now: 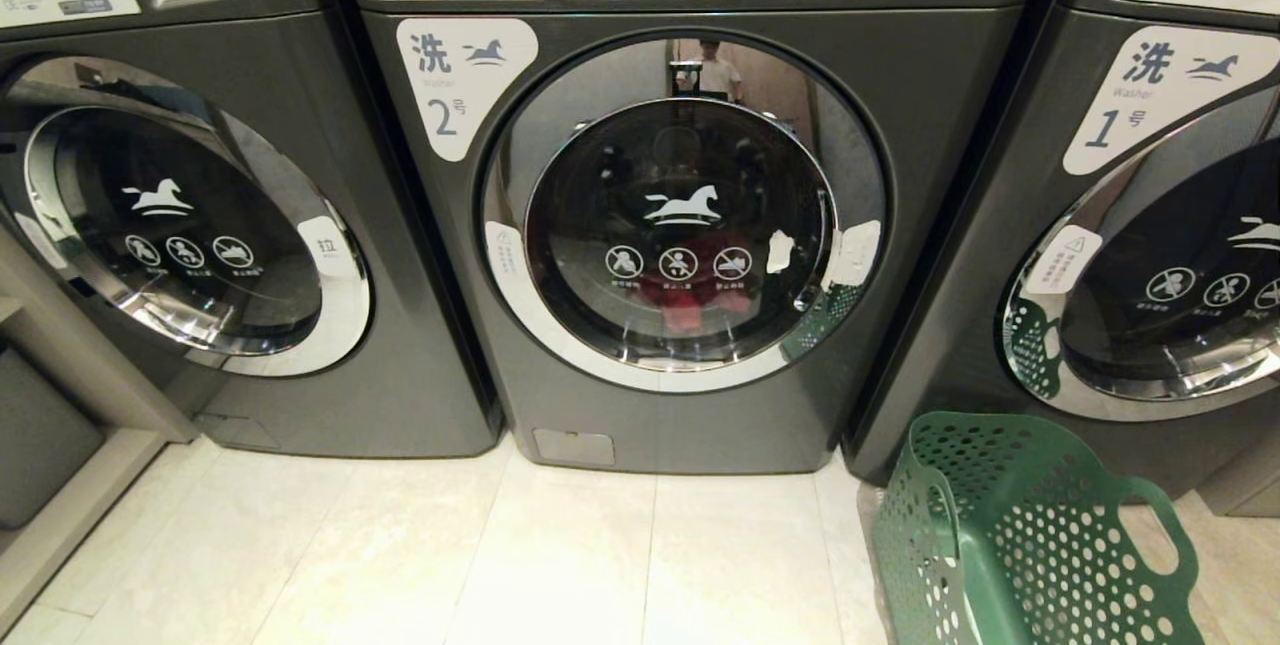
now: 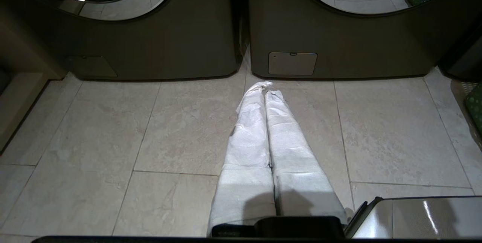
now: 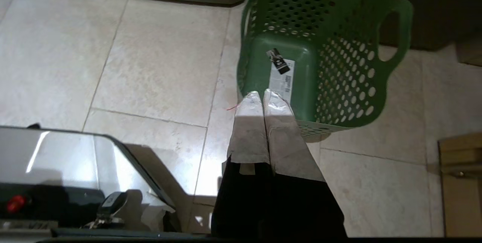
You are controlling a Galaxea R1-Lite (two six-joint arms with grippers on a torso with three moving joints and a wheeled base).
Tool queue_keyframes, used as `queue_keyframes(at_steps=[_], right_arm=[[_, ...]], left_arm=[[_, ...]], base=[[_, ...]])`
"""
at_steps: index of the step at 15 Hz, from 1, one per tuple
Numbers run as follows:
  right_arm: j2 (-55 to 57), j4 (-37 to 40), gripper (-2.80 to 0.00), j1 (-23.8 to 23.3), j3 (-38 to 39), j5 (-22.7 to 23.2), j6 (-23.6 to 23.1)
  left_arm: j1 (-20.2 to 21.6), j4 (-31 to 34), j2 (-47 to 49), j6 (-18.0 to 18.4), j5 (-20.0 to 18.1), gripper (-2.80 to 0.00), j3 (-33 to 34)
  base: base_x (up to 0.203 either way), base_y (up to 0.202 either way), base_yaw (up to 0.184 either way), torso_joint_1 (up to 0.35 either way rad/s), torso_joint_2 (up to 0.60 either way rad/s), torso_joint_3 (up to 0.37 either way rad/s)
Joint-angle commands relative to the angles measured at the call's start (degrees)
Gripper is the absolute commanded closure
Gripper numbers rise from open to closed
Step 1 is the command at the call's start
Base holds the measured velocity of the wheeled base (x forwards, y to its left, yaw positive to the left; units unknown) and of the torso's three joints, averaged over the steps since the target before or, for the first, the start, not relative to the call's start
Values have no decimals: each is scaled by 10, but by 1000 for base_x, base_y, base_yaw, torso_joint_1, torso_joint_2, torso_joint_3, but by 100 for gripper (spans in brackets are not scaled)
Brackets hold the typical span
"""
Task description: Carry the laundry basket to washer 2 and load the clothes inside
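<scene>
Washer 2 (image 1: 690, 225) stands straight ahead, its round glass door closed, and red clothes (image 1: 690, 300) show dimly behind the glass. The green laundry basket (image 1: 1020, 535) sits on the floor at the lower right, in front of washer 1, and I see nothing inside but a white label and a small black tag on its bottom (image 3: 280, 75). My left gripper (image 2: 264, 86) is shut and holds nothing, low over the tiles before washer 2's base. My right gripper (image 3: 260, 94) is also shut and holds nothing, beside the basket's near wall. Neither arm shows in the head view.
An unlabelled washer (image 1: 190, 225) stands to the left and washer 1 (image 1: 1170, 255) to the right. Pale floor tiles (image 1: 560, 555) stretch in front. A low ledge (image 1: 60, 515) runs along the far left. The robot's base (image 3: 56, 167) lies near the right gripper.
</scene>
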Motion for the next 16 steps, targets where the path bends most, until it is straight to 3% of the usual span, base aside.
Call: queue_keyframes(at_steps=[1,3,5,8,10,16], right_arm=[[-16,-34,0,-33,14,3,1],[-26,-85,0,-21,31,16,-3],[-79,-80,0,10,30,19,-6],[-170,-72,0,13,28,17,-7],[-176,-80,0,13,31,-2,18],[-176,-80,0,13,31,-3,25]], left_arm=[[0,0,-1,-2,0,0,2],[0,-4,-1,-6,-1,0,3],[0,-6,-1,-4,-3,0,4],[0,-6,-1,-6,-6,0,4],[0,-6,-1,-6,-6,0,4],[0,-7,-1,-17,-1,0,4]], base=[[0,0,0,0,0,0],[0,0,0,0,0,0],[0,0,0,0,0,0],[0,0,0,0,0,0],[0,0,0,0,0,0],[0,0,0,0,0,0]])
